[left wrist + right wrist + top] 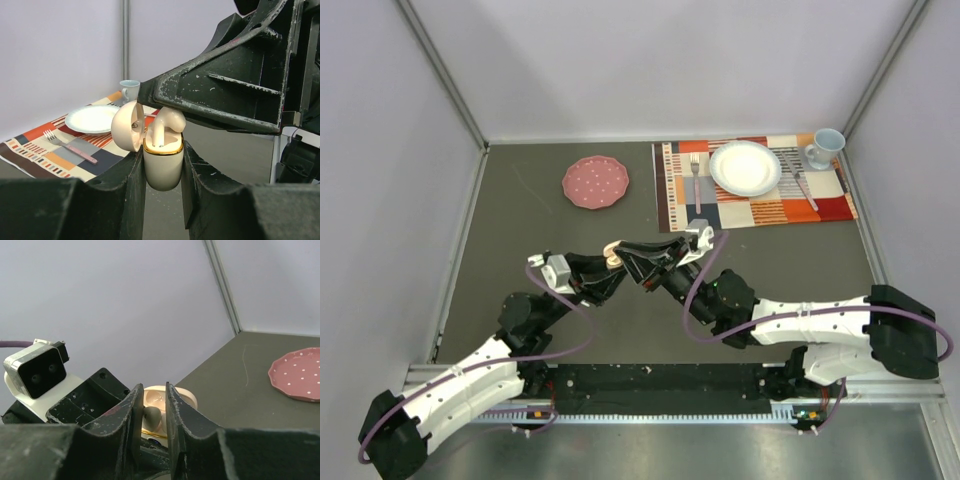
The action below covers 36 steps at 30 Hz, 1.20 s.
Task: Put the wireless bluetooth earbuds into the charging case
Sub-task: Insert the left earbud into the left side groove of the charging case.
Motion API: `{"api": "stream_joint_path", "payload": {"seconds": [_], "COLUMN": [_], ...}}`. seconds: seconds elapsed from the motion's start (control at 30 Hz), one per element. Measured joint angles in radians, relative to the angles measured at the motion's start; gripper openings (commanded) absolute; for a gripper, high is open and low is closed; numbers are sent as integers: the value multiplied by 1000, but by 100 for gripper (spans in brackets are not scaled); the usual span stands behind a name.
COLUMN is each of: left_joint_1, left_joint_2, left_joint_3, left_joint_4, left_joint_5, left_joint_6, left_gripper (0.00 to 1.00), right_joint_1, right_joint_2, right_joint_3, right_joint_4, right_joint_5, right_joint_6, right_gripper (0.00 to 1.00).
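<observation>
One earbud (168, 121) stands stem-down in the charging case (162, 170), its head still proud of the gold rim, so it is not fully seated. My left gripper (162, 152) is clamped on the case, held up off the table with its lid (125, 125) open. My right gripper (153, 390) looks pinched on that earbud. I cannot tell whether the second socket is filled.

No writing, label, brand, number or sign can be read in any view: none on the glossy cream gold-rimmed charging case (162, 167), the small white earbud (168, 122) or the striped placemat (35, 150).
</observation>
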Motion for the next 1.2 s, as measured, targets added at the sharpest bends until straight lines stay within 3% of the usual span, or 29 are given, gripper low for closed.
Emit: {"api": "stream_joint_path", "payload": {"seconds": [0.13,0.6,1.03,1.2], "left_joint_1": [0,-1,-2,-3], "left_joint_2": [7,10,-16,-16], "left_joint_3": [0,0,0,0], "left_joint_4": [1,-26,-8,-8], "left_joint_5": [5,11,0,-6], "left_joint_6": [0,-1,0,0], "left_gripper": [0,0,0,0], "right_joint_1": [1,5,7,7], "right_joint_2": [0,0,-70,-109], "right_joint_3": [10,13,11,10], "right_joint_4": [-17,-41,-64,-82], "right_joint_5": [-13,-15,-16,-15], "right_joint_6": [-20,-63,-119,-130], "right_gripper": [23,44,47,44]}}
